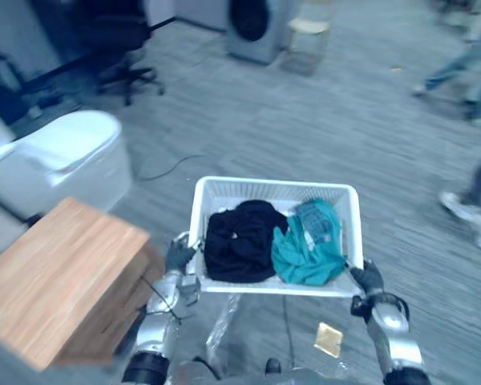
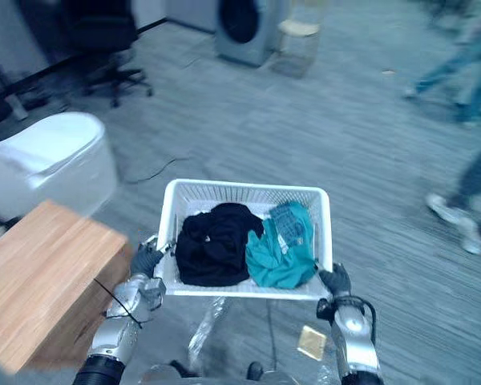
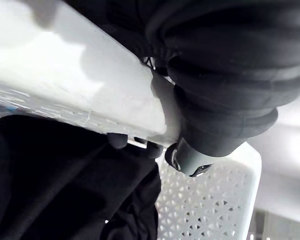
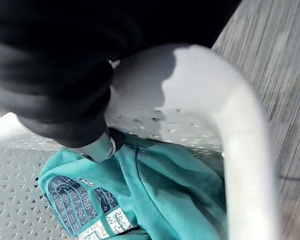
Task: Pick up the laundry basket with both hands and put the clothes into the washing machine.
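The white laundry basket (image 1: 272, 184) is up off the floor, with the left hand (image 1: 179, 255) and right hand (image 1: 369, 277) each curled over a near rim corner, but the black garment (image 1: 240, 241) and teal top (image 1: 309, 249) lie inside it and the washing machine (image 1: 256, 24) stands well apart across the floor.

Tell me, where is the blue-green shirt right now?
In the left eye view the blue-green shirt lies in the right half of the laundry basket, beside the black clothes and near the right hand gripping the rim.
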Controlling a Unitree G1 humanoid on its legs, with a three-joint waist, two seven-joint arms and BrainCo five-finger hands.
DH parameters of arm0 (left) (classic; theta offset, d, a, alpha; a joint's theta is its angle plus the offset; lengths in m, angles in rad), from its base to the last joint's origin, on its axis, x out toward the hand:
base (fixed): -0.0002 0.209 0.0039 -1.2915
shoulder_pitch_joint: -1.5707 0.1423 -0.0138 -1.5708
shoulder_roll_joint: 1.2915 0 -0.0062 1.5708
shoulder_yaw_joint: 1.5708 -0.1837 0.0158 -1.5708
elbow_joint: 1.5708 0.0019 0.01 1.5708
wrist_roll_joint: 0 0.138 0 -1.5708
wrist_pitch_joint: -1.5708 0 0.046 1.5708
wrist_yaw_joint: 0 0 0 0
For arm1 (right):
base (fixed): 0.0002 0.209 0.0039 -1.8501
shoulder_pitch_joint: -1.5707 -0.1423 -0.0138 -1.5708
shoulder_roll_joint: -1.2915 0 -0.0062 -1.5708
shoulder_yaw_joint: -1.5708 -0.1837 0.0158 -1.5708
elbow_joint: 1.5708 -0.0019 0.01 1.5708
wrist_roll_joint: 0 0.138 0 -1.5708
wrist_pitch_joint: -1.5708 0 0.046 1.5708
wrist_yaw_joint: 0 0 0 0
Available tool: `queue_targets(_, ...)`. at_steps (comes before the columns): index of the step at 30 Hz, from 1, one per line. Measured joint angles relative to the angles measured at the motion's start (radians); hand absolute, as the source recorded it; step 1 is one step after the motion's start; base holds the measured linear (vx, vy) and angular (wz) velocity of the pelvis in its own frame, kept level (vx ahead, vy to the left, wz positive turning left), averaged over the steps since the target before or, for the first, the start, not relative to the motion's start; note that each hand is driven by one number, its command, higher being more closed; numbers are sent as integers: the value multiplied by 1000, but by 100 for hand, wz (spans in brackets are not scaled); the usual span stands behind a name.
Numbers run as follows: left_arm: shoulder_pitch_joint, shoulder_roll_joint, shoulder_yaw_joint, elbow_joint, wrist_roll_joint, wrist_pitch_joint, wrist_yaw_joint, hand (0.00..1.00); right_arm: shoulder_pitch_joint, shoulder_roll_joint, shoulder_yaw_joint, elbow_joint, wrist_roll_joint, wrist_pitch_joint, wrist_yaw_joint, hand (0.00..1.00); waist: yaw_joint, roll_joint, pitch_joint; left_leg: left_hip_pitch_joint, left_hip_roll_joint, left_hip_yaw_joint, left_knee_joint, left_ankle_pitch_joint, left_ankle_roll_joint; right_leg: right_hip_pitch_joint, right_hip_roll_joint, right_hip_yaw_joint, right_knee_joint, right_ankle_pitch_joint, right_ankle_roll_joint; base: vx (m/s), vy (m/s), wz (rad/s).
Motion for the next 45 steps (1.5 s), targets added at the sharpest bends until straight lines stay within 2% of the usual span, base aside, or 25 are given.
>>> queue_targets(1,19,-17,0,-3,0,4,-4,100,13,-1,-15,-16,-1,1,-2,100,20,-11,-6,-66,-52,-189,48,104,-76,-4,22,71,8,-12,-30,181,-63,-178)
queue_targets(3,36,-55,2,-9,0,3,-15,100,11,-20,-14,-28,-1,1,-2,100,33,-11,-3,-138,-233,-416,28,33,-260,-9,14,166,-13,-12,-38,298,24,-154)
queue_targets(6,50,-59,20,-7,-1,7,-22,100,12,-41,-1,-36,-1,4,2,100,46,4,7,-181,-294,-396,-233,-23,-259,4,-7,196,-44,-3,-52,257,65,-91)
queue_targets(9,79,-67,42,-38,0,9,-23,100,12,-44,19,-35,-1,14,5,100,59,19,-1,-157,-351,-443,-671,138,-363,51,-26,232,-38,-66,-13,469,102,-44)
queue_targets(12,112,-68,72,-57,0,10,-22,100,4,-34,42,-3,-1,14,22,100,69,-36,-23,-101,-465,-471,-629,130,-228,33,-117,247,136,-143,121,609,166,-8)
queue_targets(13,121,-63,88,-65,0,11,-22,100,-12,-11,43,30,-1,15,38,100,78,-40,-20,-147,-462,-461,-438,95,-205,25,-106,260,250,-122,155,664,175,-14)
queue_targets(14,146,-49,89,-79,0,8,-22,100,-6,8,60,46,-1,11,42,100,86,-49,-17,-111,-486,-463,-468,56,-242,-21,-98,233,467,-104,264,484,150,-35)
queue_targets(15,167,-47,93,-98,0,7,-21,100,-2,11,73,47,-1,9,43,100,95,-40,-19,-56,-488,-470,-550,46,-223,-67,-100,209,603,-67,348,391,144,-7)
queue_targets(16,182,-15,92,-111,-1,3,-20,100,14,41,79,59,-1,5,44,100,75,-69,-17,20,-539,-476,-585,-12,-191,-169,-146,147,863,33,361,424,100,32)
queue_targets(17,180,2,93,-116,0,4,-20,100,25,56,80,66,-1,6,47,100,64,-100,-24,83,-569,-490,-598,-56,-164,-246,-186,95,1033,52,315,468,95,45)
queue_targets(19,182,-3,91,-117,1,7,-19,100,27,58,73,65,-1,6,47,100,62,-59,2,197,-561,-504,-621,-112,-160,-324,-212,-6,1106,-4,181,494,77,15)
queue_targets(23,164,2,86,-136,1,4,-19,100,46,63,64,-3,-1,9,46,100,21,-4,16,394,-511,-562,-746,-160,-171,-447,-201,-133,746,-75,138,639,29,40)
queue_targets(24,153,3,83,-140,0,-4,-19,100,62,63,61,-50,-1,9,45,100,3,2,10,439,-495,-594,-795,-165,-181,-446,-190,-139,420,-19,158,873,-113,88)
queue_targets(25,136,7,78,-141,-1,-18,-19,100,63,64,58,-68,-1,8,44,100,-17,-34,0,471,-507,-630,-807,-180,-207,-438,-198,-124,161,67,199,870,-153,88)
queue_targets(26,131,13,73,-140,-1,-18,-19,100,64,64,59,-69,-1,8,43,100,-16,-49,-3,490,-511,-645,-801,-194,-227,-440,-201,-106,102,101,202,788,-214,80)
queue_targets(27,141,17,66,-136,-1,-16,-19,100,75,64,61,-66,-1,9,42,100,-19,-66,-17,530,-508,-673,-752,-227,-254,-435,-194,-79,115,192,136,818,-256,65)
queue_targets(28,159,-6,66,-130,-1,-10,-19,100,81,56,59,-56,-1,13,42,100,-33,-42,-40,517,-474,-704,-633,-234,-260,-435,-165,-87,207,235,97,841,-252,58)
queue_targets(30,182,-55,77,-136,1,-7,-17,100,87,38,53,-72,-1,14,41,100,-27,37,-55,403,-404,-708,-341,-165,-309,-394,-96,-137,234,154,78,803,-210,10)
queue_targets(32,199,-84,109,-131,-1,0,-19,100,88,16,77,-98,0,16,40,100,27,92,-40,197,-325,-656,91,282,-351,-257,5,-111,180,91,36,836,-182,-57)
queue_targets(35,192,-77,98,-133,-10,3,-23,100,87,28,62,-98,3,18,29,100,63,61,9,-39,-312,-587,353,99,-247,-28,12,-79,70,66,6,706,-99,-28)
queue_targets(39,187,-84,100,-134,-28,2,-24,100,65,6,60,-102,5,18,22,100,92,24,19,-220,-366,-465,-85,-26,-263,128,-68,-28,-38,10,48,657,72,-33)
queue_targets(41,194,-98,106,-143,-34,3,-24,100,62,-12,63,-102,5,16,24,100,101,49,18,-218,-375,-485,-589,52,-339,212,-93,-1,-74,-60,83,660,249,-38)
queue_targets(42,195,-96,108,-145,-34,4,-24,100,63,-8,65,-99,5,15,24,100,101,56,17,-216,-376,-482,-611,138,-340,234,-104,9,-77,-86,91,676,301,-21)
queue_targets(43,196,-95,105,-145,-34,5,-23,100,66,2,74,-92,3,16,22,100,93,32,17,-207,-418,-449,-558,172,-295,263,-137,27,-49,-121,83,685,315,1)
queue_targets(45,196,-82,97,-149,-34,9,-23,100,68,-1,73,-92,3,17,24,100,88,16,10,-197,-455,-428,-500,90,-196,216,-188,36,127,-126,93,843,387,14)
